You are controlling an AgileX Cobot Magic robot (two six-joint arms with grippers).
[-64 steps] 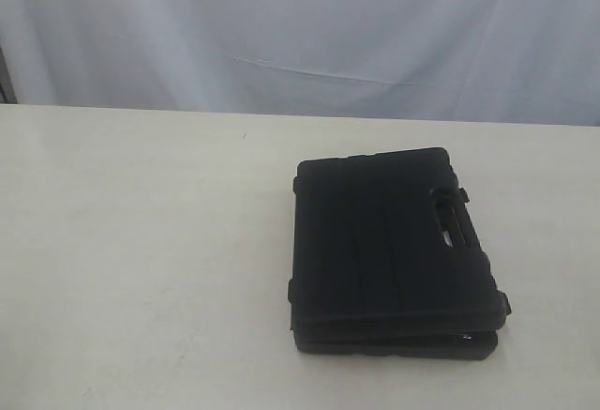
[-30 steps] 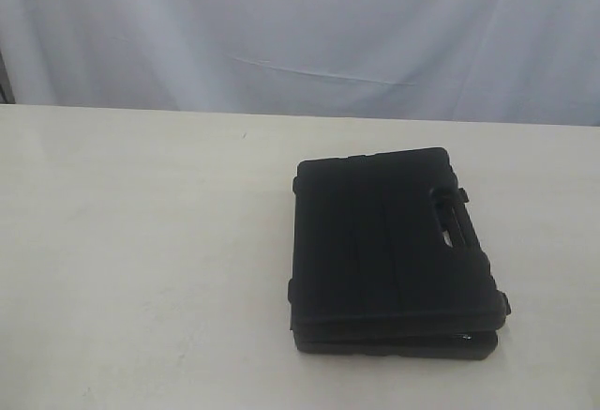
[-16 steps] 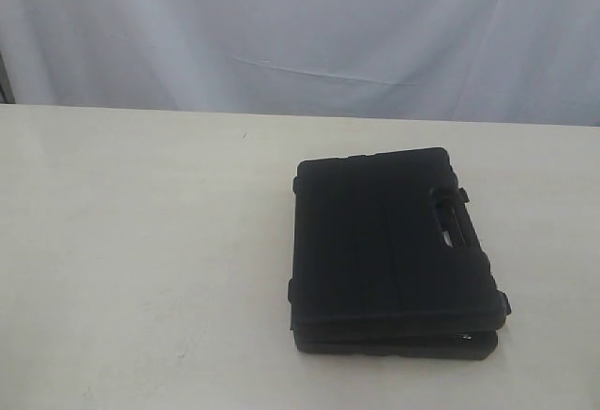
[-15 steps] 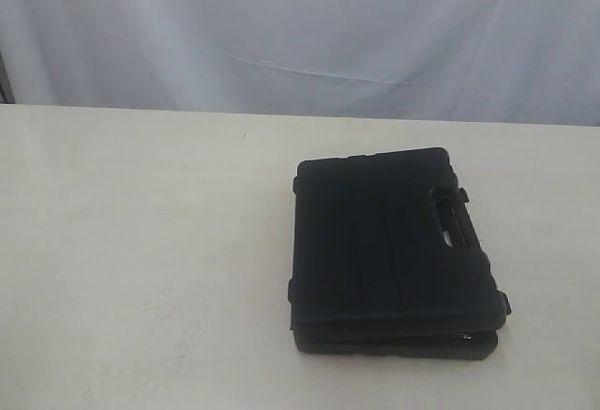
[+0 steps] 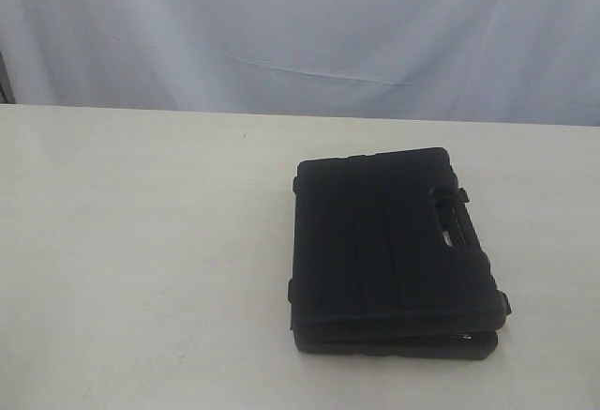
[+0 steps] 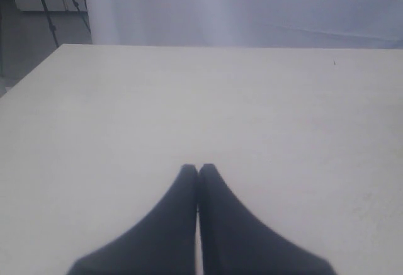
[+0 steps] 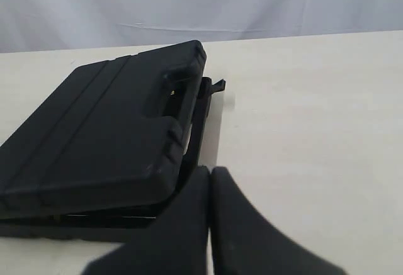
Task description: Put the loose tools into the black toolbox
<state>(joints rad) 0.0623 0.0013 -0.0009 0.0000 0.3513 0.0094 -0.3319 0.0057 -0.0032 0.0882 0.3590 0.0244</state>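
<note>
Packing looks done: toolbox (image 5: pixel 389 241) folded over (slightly ajar), no tools beside it; left gripper (image 6: pixel 198 169) and right gripper (image 7: pixel 210 171) pressed together.

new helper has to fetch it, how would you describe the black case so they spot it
On the cream table before the pale curtain, look right of centre in the exterior view. The black ribbed plastic toolbox lies flat, lid slightly ajar; its slot-shaped handle hole and dark colour mark it.

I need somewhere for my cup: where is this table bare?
Left of the black toolbox the table is bare from near edge to curtain. A narrower bare strip lies right of it. Only the toolbox's own spot is taken.
</note>
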